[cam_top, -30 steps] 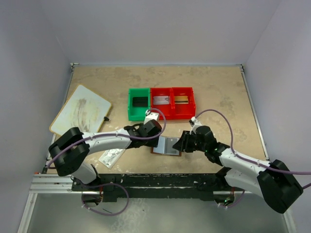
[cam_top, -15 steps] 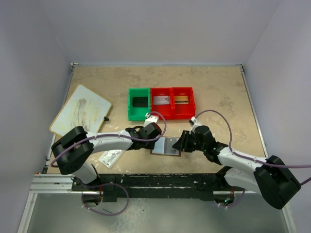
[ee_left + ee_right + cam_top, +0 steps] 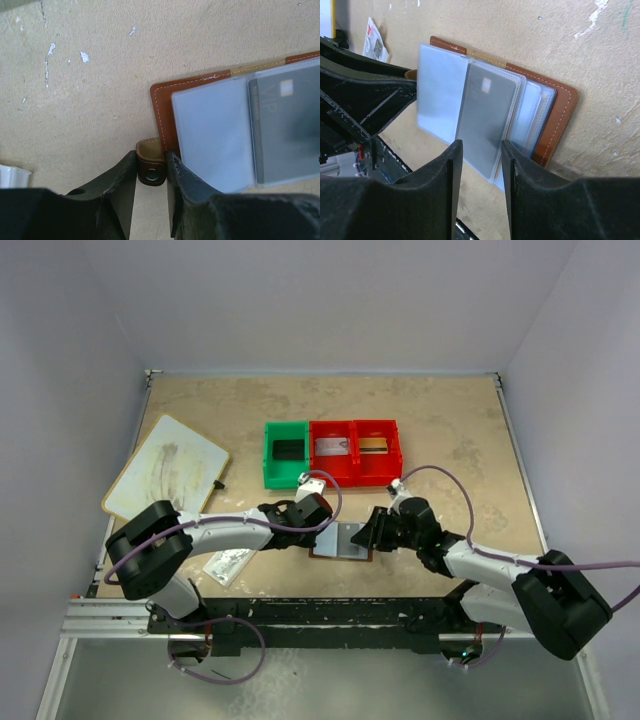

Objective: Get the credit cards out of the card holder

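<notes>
The brown card holder (image 3: 343, 540) lies open on the table (image 3: 450, 430), between both arms. The left gripper (image 3: 151, 161) pinches its little tab (image 3: 151, 175), I think to hold it down. The right gripper (image 3: 481, 147) hangs over a grey card (image 3: 482, 115), fingers a little apart, holding nothing. Next it must catch that card's edge and slide it out. The pockets overlap, so other cards are hard to see
</notes>
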